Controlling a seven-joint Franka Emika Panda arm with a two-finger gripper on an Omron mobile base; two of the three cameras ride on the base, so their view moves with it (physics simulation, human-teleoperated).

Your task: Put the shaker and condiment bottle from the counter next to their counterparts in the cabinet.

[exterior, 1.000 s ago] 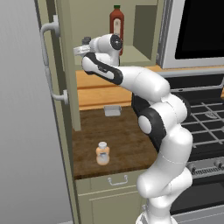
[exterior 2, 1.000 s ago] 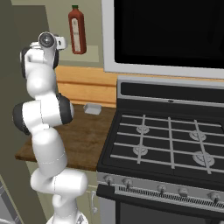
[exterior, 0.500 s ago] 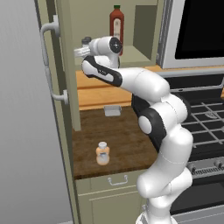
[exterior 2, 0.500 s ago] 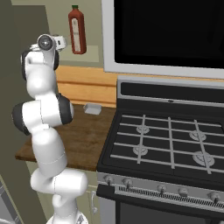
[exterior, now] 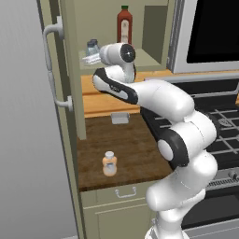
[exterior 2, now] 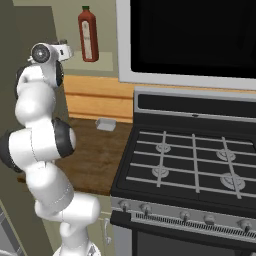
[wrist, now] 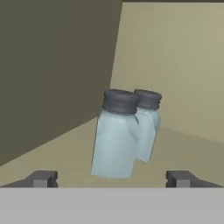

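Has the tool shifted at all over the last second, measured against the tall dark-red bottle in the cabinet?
Yes, slightly. In the left base view the tool sits left of and below the tall dark-red bottle, a little lower than before; its jaws have opened, with two pale-blue shakers ahead.

Arm raised and folded to shelf height, hand level and pointing away from the base; gripper [wrist: 109, 178] jaws spread wide, holding nothing.
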